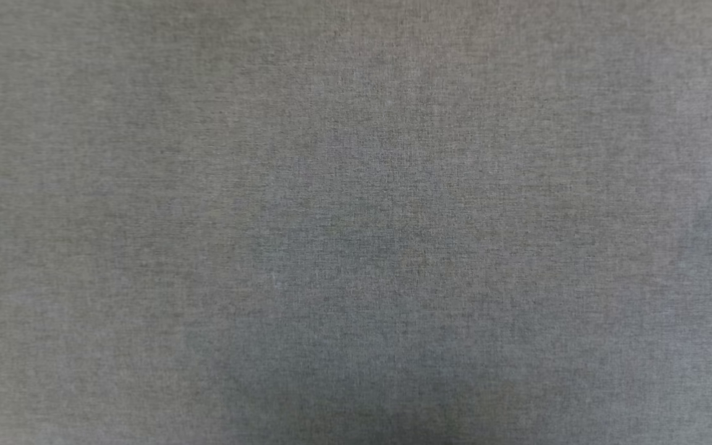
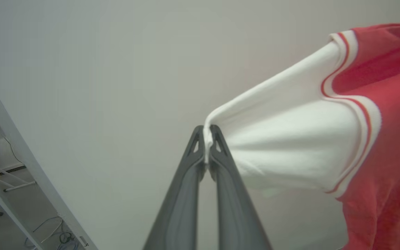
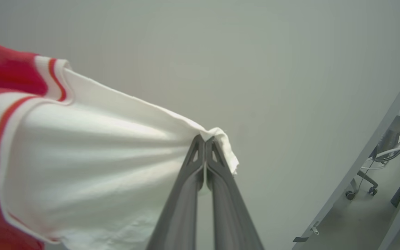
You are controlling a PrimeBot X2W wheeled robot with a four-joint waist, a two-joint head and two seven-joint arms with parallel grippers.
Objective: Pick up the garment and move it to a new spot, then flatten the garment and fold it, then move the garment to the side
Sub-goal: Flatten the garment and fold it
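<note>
left gripper (image 2: 207, 137): clamped tight on a tiny pinch of the white sleeve (image 2: 290, 139) edge, jaws basically touching
right gripper (image 3: 205, 142): same deal, closed on the other sleeve (image 3: 99, 156) at its hem, little flap poking past the tips
garment (image 2: 377, 146): strung between the two grippers by its sleeves, red body sagging in the middle, looks held up over the surface (image 2: 99, 86)
slip risk: both bites are thin, so imo any extra tug while spreading could yank a hem free and that side drops in a heap
crease risk: only the sleeves carry the load, so the body may land bunched
edge risk: the surface edge is close, a sleeve could hang off toward the cables (image 2: 52, 229) on the floor
head view: blurry grey weave (image 1: 356, 222), can't tell what it is
</note>
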